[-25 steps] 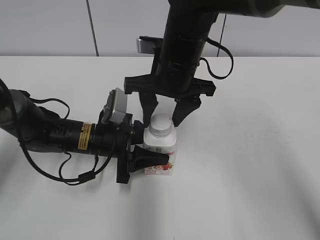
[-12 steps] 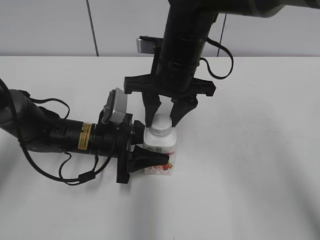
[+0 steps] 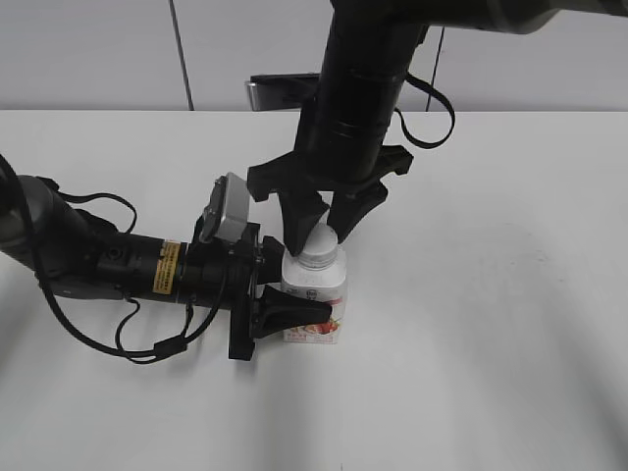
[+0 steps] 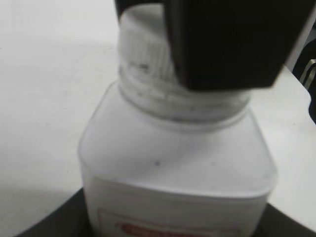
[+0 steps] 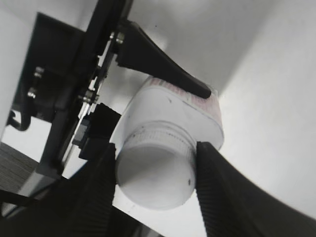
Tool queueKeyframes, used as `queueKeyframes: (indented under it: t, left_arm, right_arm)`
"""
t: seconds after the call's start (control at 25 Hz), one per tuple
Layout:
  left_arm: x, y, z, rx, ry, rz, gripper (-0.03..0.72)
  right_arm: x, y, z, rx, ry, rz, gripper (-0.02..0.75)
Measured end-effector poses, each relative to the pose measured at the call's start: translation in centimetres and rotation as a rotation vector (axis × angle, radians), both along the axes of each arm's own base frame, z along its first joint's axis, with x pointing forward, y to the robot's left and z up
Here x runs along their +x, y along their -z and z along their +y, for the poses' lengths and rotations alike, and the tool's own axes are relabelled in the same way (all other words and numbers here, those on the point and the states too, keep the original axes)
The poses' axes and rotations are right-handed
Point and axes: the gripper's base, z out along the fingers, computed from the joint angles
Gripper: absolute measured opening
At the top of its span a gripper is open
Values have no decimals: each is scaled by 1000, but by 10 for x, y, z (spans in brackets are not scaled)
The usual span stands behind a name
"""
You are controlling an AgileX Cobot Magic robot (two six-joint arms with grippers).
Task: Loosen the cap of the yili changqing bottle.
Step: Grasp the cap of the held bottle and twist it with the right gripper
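- The bottle (image 3: 314,299) stands upright on the white table (image 3: 510,324), just left of the table's middle in the exterior view.
- The left gripper (image 3: 285,312) reaches in from 9 o'clock and is closed around the bottle's body, one black finger (image 3: 294,312) lying across the pink label.
- The right gripper (image 3: 322,231) comes down from 12 o'clock and clamps the white cap (image 3: 319,247), with one finger pressed to each side.
- In the right wrist view the cap (image 5: 155,173) sits squeezed between two dark fingers (image 5: 217,187).
- In the left wrist view a black finger (image 4: 232,44) covers the right part of the ribbed cap (image 4: 143,47).
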Motion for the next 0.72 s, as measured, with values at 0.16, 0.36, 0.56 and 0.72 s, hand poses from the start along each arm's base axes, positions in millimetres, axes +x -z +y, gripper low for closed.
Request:
queueKeyframes:
  t: [0.16,0.36,0.56,0.72]
  left_arm:
    - [0,0,0,0,0,0,368]
    - [0,0,0,0,0,0,368]
    - [0,0,0,0,0,0,368]
    - [0,0,0,0,0,0,368]
  right_arm:
    - [0,0,0,22,-255,-66,392]
    - [0,0,0,46,-529,-138,389]
    - [0,0,0,63,-720,-187,389]
    - [0,0,0,73,-835,-218,389]
